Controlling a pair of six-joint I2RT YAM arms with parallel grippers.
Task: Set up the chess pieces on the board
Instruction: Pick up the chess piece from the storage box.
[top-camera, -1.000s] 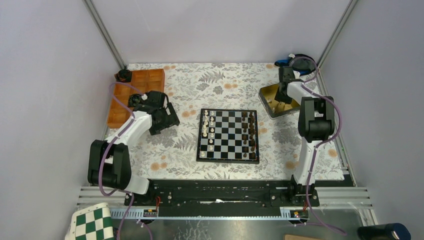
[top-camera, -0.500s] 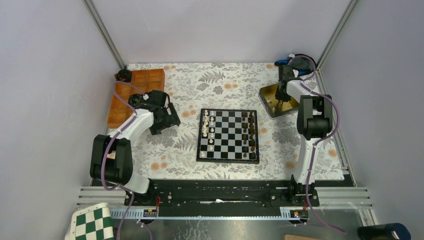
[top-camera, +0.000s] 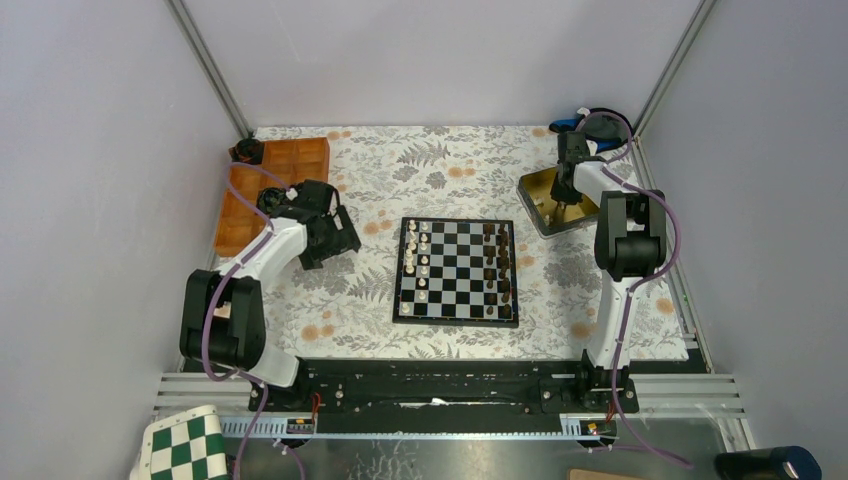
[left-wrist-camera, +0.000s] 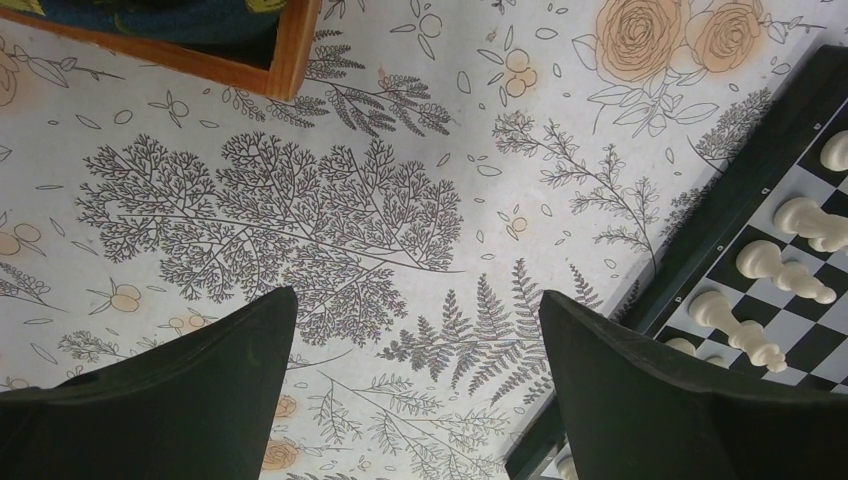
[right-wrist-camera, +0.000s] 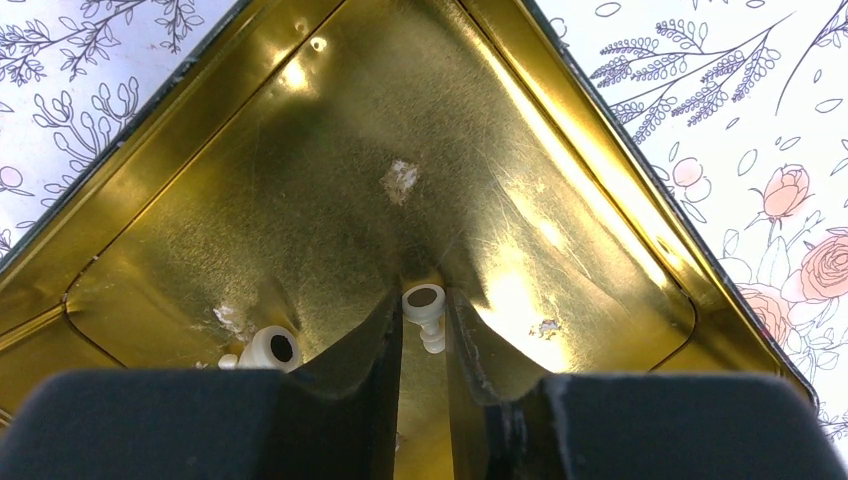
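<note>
The black-framed board (top-camera: 455, 320) lies mid-table with white chess pieces (top-camera: 415, 262) along its left side and dark pieces on the right. My right gripper (top-camera: 566, 203) is down inside the gold tin (top-camera: 535, 190). In the right wrist view its jaws (right-wrist-camera: 423, 312) are nearly closed, with a white chess piece (right-wrist-camera: 424, 298) gripped between the tips. Another white piece (right-wrist-camera: 270, 348) lies on the tin floor to the left. My left gripper (top-camera: 335, 240) hovers open and empty over the cloth, left of the board. The left wrist view shows the gripper (left-wrist-camera: 420, 310) beside the board's edge (left-wrist-camera: 740, 190) and white pieces (left-wrist-camera: 775, 270).
An orange wooden tray (top-camera: 262, 180) sits at the far left; its corner shows in the left wrist view (left-wrist-camera: 290, 60). The tin's sloped walls (right-wrist-camera: 600, 130) surround the right gripper. A rolled green-and-white board (top-camera: 185, 445) lies off the table at the near left.
The right arm shifted slightly back and deeper into the tin. The left arm edged a little; its gripper stays open.
</note>
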